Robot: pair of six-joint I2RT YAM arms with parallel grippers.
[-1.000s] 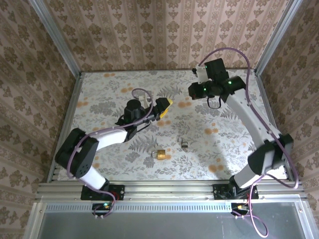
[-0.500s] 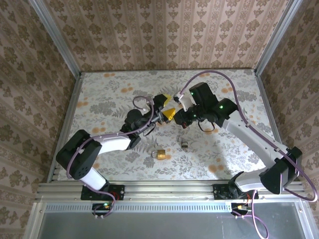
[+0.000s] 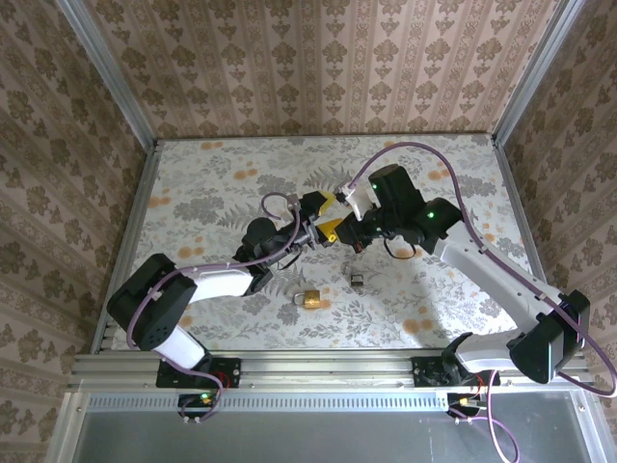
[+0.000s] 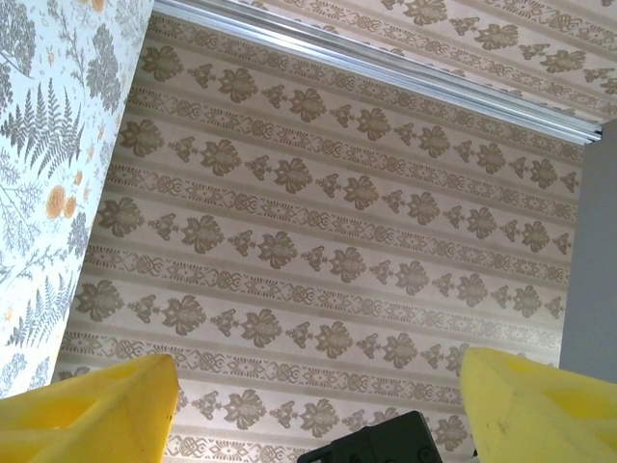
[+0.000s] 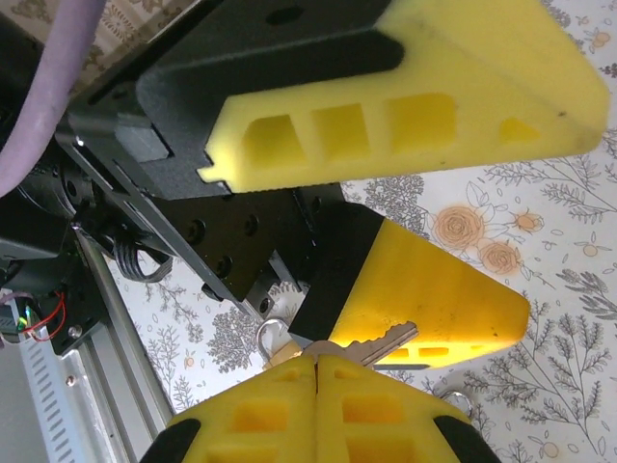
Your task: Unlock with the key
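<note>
Top external view, biggest stuff first: floral-covered bench (image 3: 193, 174) boxed in by patterned walls. Left arm (image 3: 207, 280) stretched from the near-left corner toward the middle of the bench. Right arm (image 3: 482, 265) bent in from the near-right corner to the same spot, so both meeting roughly mid-bench, a touch toward the far edge.

Next down, the left hand (image 3: 330, 214): spread wide, yellow fingers well apart, nothing between them. Same story in the left wrist view, with wallpaper visible through the gap.

Over in the right wrist view, the right hand (image 5: 316, 367): fingers pressed together, pinching the key (image 5: 376, 340) right at the tips. Silver blade poking out sideways from the pinch, right up against the lower yellow finger (image 5: 434, 289) of the left hand, outside that hand's gap rather than in it. Can't tell if actually touching.

Brass padlock (image 3: 308, 299) flat on the bench toward the near edge, about midway along it, well clear of both hands. Small silvery metal bit (image 3: 358, 281) near it on the right, apart from it, too tiny to make out.
</note>
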